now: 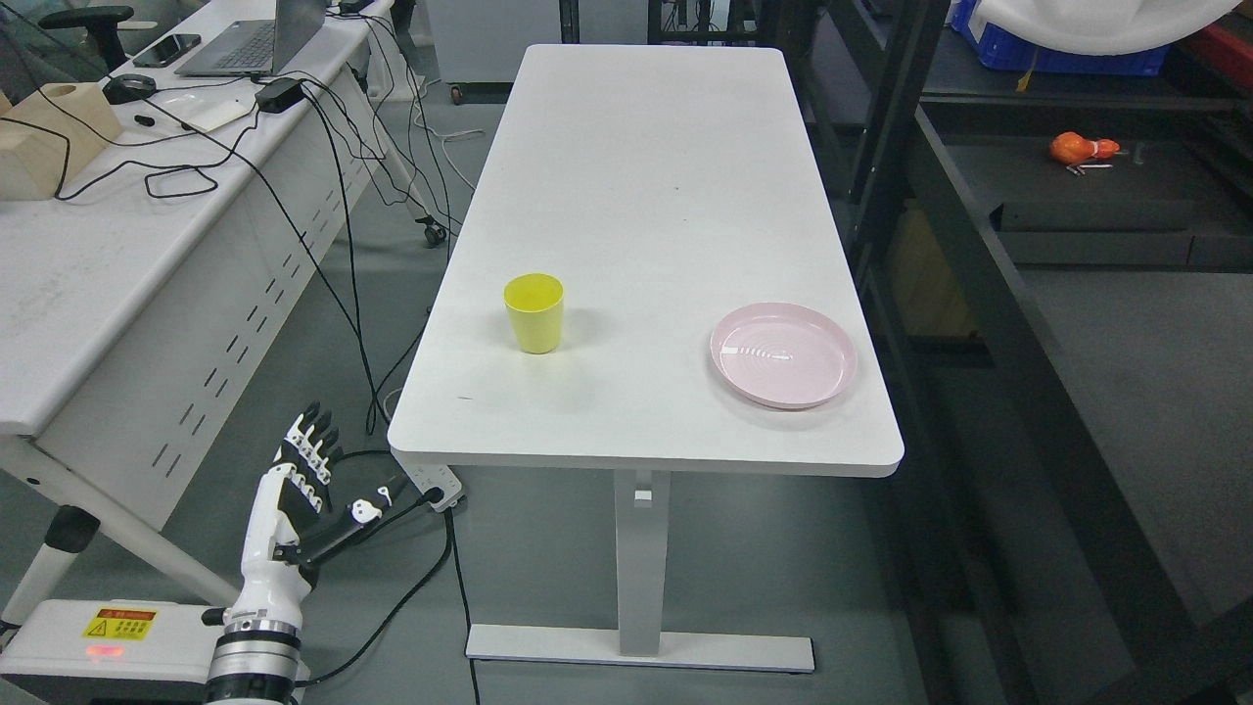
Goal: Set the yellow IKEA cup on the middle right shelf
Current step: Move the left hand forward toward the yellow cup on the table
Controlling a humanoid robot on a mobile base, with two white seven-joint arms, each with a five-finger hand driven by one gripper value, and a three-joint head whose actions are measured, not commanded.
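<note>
A yellow cup (534, 311) stands upright and empty on the white table (626, 176), near its front left part. My left hand (315, 474) hangs at the lower left, a little above the table's level and well left of the cup, its fingers spread and holding nothing. The right arm does not show. A dark shelf unit (979, 245) runs along the table's right side, with flat black shelf boards at several levels.
A pink plate (783, 354) lies on the table's front right. A desk (108, 245) with a laptop, cables and a wooden box stands to the left. An orange object (1082, 149) lies on a shelf board at the right. Cables trail on the floor under the table's left corner.
</note>
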